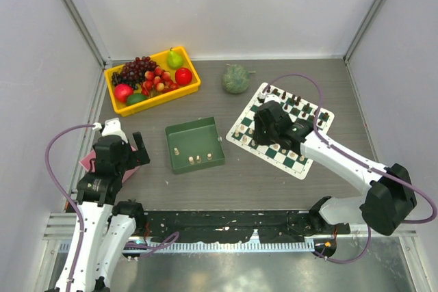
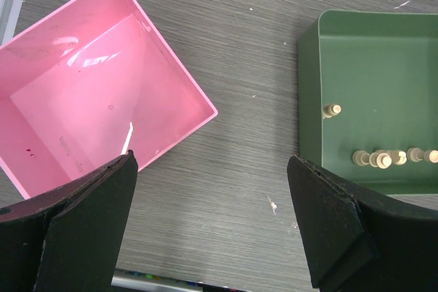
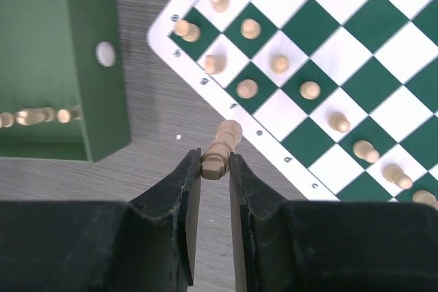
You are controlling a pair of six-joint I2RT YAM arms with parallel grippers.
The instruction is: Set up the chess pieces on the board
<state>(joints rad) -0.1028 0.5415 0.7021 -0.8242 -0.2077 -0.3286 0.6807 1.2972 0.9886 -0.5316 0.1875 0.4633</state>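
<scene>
Several chess pieces [image 2: 380, 160] lie in the green tray [image 2: 309, 87]; yellow bin [image 1: 164, 97] at ten o'clock holds fruit [image 1: 137, 70]. Grey bench [image 1: 239, 182]. Right end effector [image 3: 214, 158] clamps one piece [image 3: 222, 143]; left end effector [image 2: 212, 162] gapes.

Plain white walls [image 1: 239, 5], grey wood-grain table [image 1: 205, 186], even light

Left gripper [image 2: 211, 162]: I am holding it wide, pointing down.
Right arm [image 1: 335, 156]: I am stretching it forward.
Right gripper [image 3: 215, 162]: I am pinching a piece [image 3: 223, 141].

Table [image 1: 287, 186], board [image 1: 291, 163], green tray [image 1: 195, 139], pink box [image 2: 89, 100], yellow bin [image 1: 155, 102], melon [image 1: 235, 78]
</scene>
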